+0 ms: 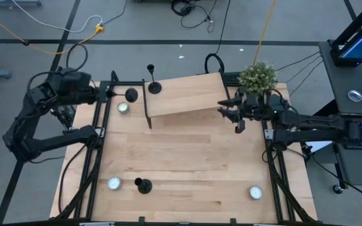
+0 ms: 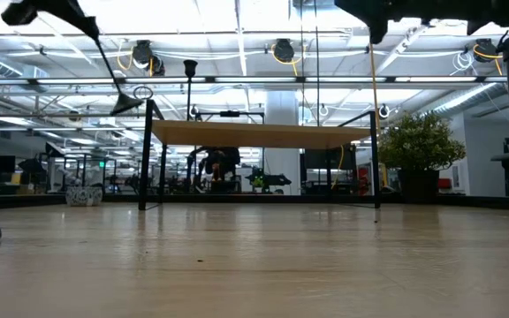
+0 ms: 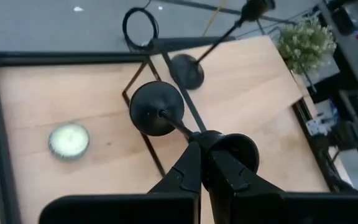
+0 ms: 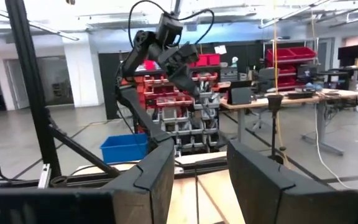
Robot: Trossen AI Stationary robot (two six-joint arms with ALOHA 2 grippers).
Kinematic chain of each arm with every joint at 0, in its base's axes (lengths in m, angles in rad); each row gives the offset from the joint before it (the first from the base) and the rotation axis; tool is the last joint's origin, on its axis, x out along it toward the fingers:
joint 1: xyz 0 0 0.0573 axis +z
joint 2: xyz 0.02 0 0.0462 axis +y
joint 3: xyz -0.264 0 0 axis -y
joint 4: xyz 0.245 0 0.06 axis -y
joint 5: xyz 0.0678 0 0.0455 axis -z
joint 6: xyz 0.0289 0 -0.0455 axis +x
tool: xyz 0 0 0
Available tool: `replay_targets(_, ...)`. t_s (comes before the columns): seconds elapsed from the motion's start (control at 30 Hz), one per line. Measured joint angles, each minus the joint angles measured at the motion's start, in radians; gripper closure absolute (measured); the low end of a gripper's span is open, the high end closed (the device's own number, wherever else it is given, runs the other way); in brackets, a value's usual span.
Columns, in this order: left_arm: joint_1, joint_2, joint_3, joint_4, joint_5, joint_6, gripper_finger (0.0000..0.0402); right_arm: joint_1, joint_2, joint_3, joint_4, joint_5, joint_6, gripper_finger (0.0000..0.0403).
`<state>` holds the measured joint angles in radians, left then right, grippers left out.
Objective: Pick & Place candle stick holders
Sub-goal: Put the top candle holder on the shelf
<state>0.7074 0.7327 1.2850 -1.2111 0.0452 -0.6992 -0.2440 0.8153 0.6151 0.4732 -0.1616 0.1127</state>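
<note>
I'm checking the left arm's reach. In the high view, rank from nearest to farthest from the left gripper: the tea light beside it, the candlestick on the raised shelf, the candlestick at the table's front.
From the left gripper:
1. Tea light, just beside it.
2. Shelf candlestick, on the raised board's corner.
3. Front candlestick, near the table's front edge.

Table (image 1: 187,157): pale wood planks, visible grain, smooth satin finish. Raised shelf (image 1: 187,94): same light wood on thin black metal legs. Candle stick holders (image 1: 153,85): black metal, matt; held one's round base (image 3: 157,107) shows soft sheen. Left gripper (image 3: 207,165): dark matt plastic fingers. Right gripper (image 1: 236,118): dark matt, same look. Tea lights (image 1: 114,183): shiny silver metal cups, whitish wax. Plant (image 1: 257,76): green foliage, rough texture. Table frame: black metal rails.
</note>
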Motion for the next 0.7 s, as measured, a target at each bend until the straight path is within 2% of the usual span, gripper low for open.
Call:
replay_targets(0.17, -0.048, 0.013, 0.127, -0.005, 0.020, -0.010, 0.0396, 0.000, 0.052, 0.004, 0.037, 0.000, -0.020, 0.0264)
replay_targets(0.3, -0.089, 0.044, 0.206, 0.013, 0.058, -0.022, 0.0396, 0.006, 0.119, 0.072, 0.007, 0.000, -0.056, 0.0264)
replay_targets(0.5, -0.180, 0.146, 0.227, 0.088, 0.148, -0.029, 0.0396, 0.040, 0.270, 0.301, -0.242, 0.007, -0.204, 0.0259)
replay_targets(0.6, -0.238, 0.198, 0.228, 0.157, 0.209, -0.022, 0.0396, 0.057, 0.360, 0.439, -0.380, 0.056, -0.282, 0.0251)
replay_targets(0.7, -0.296, 0.251, 0.228, 0.201, 0.223, -0.021, 0.0396, 0.067, 0.443, 0.571, -0.477, 0.078, -0.345, 0.0241)
